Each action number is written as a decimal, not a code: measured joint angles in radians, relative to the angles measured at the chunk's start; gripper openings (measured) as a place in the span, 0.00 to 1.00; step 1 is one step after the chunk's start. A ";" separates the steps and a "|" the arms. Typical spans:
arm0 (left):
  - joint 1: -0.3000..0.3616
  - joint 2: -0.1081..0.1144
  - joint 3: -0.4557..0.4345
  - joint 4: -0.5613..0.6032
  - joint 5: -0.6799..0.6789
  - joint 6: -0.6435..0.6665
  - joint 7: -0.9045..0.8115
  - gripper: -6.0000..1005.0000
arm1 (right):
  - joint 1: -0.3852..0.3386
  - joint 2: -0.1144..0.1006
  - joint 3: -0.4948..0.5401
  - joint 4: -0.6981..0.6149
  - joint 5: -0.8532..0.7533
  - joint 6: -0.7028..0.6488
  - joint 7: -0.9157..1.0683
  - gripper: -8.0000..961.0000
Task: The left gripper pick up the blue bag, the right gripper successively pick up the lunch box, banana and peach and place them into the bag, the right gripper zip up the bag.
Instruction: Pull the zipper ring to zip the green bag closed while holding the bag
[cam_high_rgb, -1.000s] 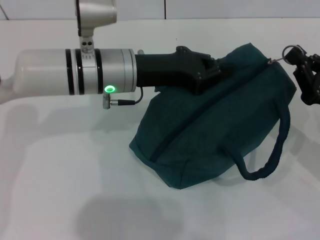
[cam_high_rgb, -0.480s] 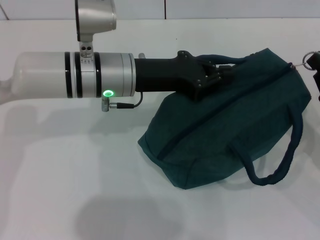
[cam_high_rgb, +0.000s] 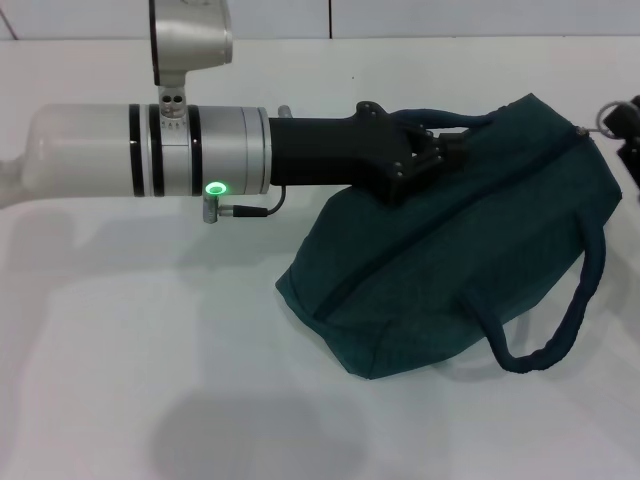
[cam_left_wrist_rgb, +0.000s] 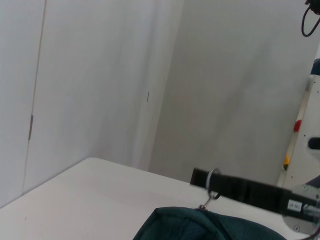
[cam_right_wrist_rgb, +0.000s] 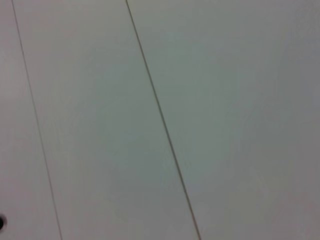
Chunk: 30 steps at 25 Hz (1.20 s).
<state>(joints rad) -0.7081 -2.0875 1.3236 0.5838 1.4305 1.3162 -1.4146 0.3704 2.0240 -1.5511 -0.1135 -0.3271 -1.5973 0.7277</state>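
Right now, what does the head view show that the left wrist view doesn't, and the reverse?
Only the head view shows the left gripper clamped on the blue bag's upper side, the loose handle, the closed zipper line, and the bag's full shape. Only the left wrist view shows the room walls and a white stand behind. Both show the bag's top corner, the zipper's metal ring pull and the right gripper beside it.
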 joint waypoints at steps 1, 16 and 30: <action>0.000 0.000 0.000 0.000 0.000 0.000 0.003 0.04 | -0.004 -0.001 0.001 0.001 0.006 -0.011 0.001 0.07; 0.003 0.001 -0.003 0.000 0.000 -0.002 0.050 0.04 | -0.025 -0.023 -0.007 0.002 -0.007 0.062 0.126 0.51; 0.002 0.002 -0.003 0.004 0.000 -0.003 0.072 0.04 | -0.007 -0.080 -0.010 -0.005 -0.157 0.061 0.254 0.52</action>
<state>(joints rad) -0.7065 -2.0855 1.3207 0.5878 1.4305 1.3136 -1.3429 0.3638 1.9436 -1.5609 -0.1181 -0.4845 -1.5368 0.9814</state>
